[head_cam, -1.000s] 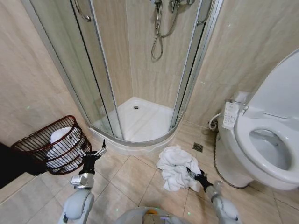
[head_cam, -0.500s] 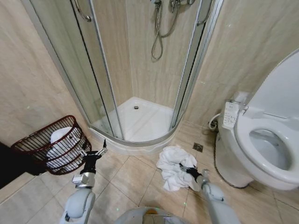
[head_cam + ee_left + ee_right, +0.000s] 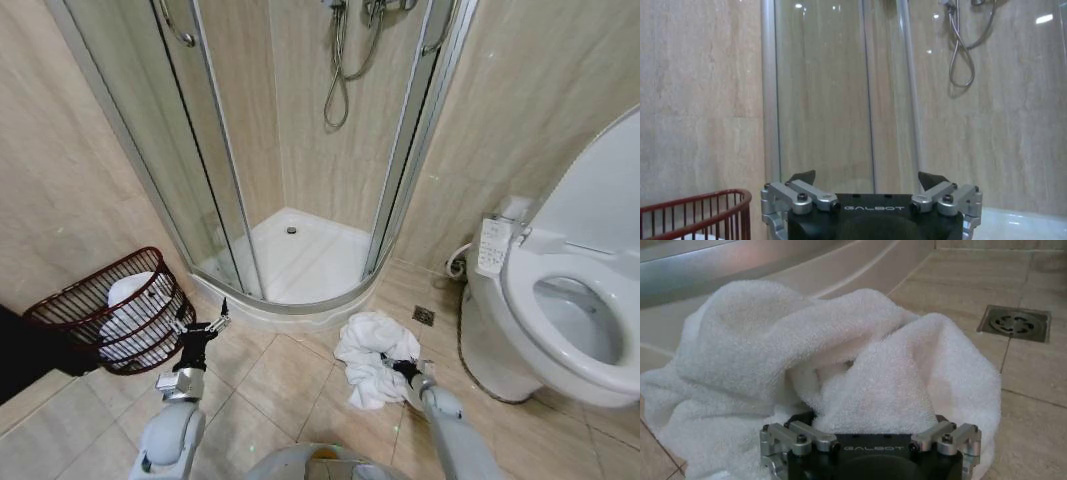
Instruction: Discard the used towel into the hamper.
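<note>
A: Head view first. Where is the right claw (image 3: 402, 367)?

B: Low over the floor, buried in the crumpled white towel (image 3: 372, 355). The towel lies on the tiles all around its tip, with the shower tray (image 3: 300, 262) beyond it and the toilet (image 3: 560, 310) off to its right.

A: And the left claw (image 3: 205, 327)?

B: Raised and idle, with the hamper (image 3: 110, 312) just beside it on its left. Something white already sits inside the basket.

A: Left wrist view?

B: The left claw's fingers (image 3: 803, 177) stand wide apart with nothing between them. The glass shower door (image 3: 833, 95) is ahead of it, and the hamper's red-brown rim (image 3: 700, 200) shows close at its side.

A: Right wrist view?

B: A fold of towel (image 3: 807, 365) lies between the right claw's spread fingers (image 3: 790, 432) and drapes over them. The tips are partly covered by the cloth, but the claw hasn't pinched yet. A floor drain (image 3: 1015, 322) lies past the towel.

A: So how far along?

B: Early, I'd say. The towel is on the floor, well apart from the hamper. Securing the hold, lifting, carrying across and dropping it in all remain.
</note>
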